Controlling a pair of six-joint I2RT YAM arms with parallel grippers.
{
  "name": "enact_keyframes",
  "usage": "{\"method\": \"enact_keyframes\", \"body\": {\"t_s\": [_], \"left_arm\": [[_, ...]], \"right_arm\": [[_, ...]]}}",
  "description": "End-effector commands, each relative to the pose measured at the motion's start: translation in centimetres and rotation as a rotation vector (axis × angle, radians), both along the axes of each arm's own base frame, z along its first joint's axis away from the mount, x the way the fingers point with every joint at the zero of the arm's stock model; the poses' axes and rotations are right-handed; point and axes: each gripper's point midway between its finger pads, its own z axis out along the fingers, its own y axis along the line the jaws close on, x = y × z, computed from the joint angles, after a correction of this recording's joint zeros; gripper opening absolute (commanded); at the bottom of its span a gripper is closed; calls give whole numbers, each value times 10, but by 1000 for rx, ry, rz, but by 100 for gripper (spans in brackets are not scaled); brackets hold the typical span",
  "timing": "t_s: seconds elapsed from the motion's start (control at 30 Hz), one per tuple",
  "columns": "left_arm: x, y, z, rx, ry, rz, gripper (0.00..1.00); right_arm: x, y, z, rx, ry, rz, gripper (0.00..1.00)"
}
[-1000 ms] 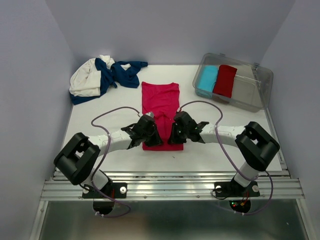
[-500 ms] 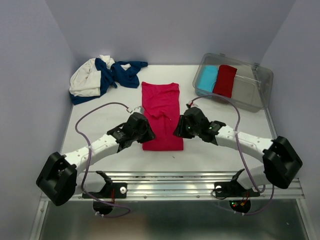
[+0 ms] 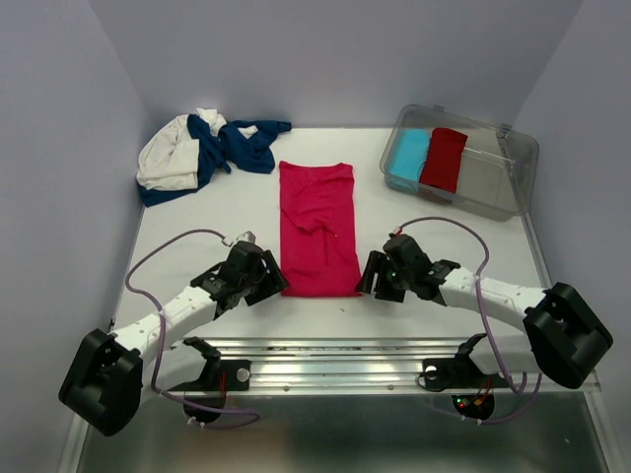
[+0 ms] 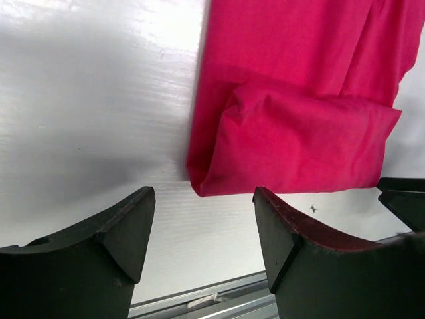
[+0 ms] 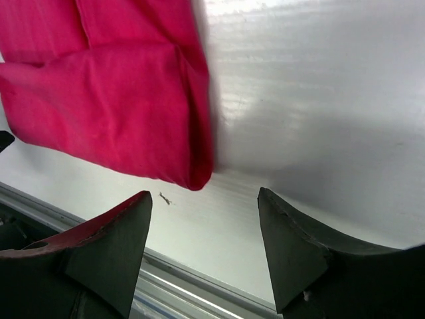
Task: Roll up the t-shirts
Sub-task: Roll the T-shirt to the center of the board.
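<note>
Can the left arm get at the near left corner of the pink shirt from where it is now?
Probably yes. The left gripper is open and sits just short of the pink shirt, facing its near corner, with only table between them.

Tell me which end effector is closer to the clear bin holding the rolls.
Right. The right end effector is by the pink t-shirt's near-right corner, in front and left of the clear bin; the left end effector is across the shirt, farther away.
</note>
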Motion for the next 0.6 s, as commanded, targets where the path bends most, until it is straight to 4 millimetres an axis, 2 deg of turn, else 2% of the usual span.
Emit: {"method": "enact_keyframes", "body": {"t_s": [0.0, 0.27, 0.33, 0.57], "left_arm": [[-2, -4, -3, -60, -4, 11, 72], [-6, -11, -24, -86, 48, 13, 63], [-6, -10, -27, -87, 57, 24, 61], [1, -13, -28, -90, 51, 31, 49]], "right_arm": [[1, 18, 13, 132, -11, 0, 69], [-1, 22, -8, 146, 28, -7, 59], [4, 25, -6, 158, 9, -12, 56], [3, 22, -14, 141, 16, -20, 47]]}}
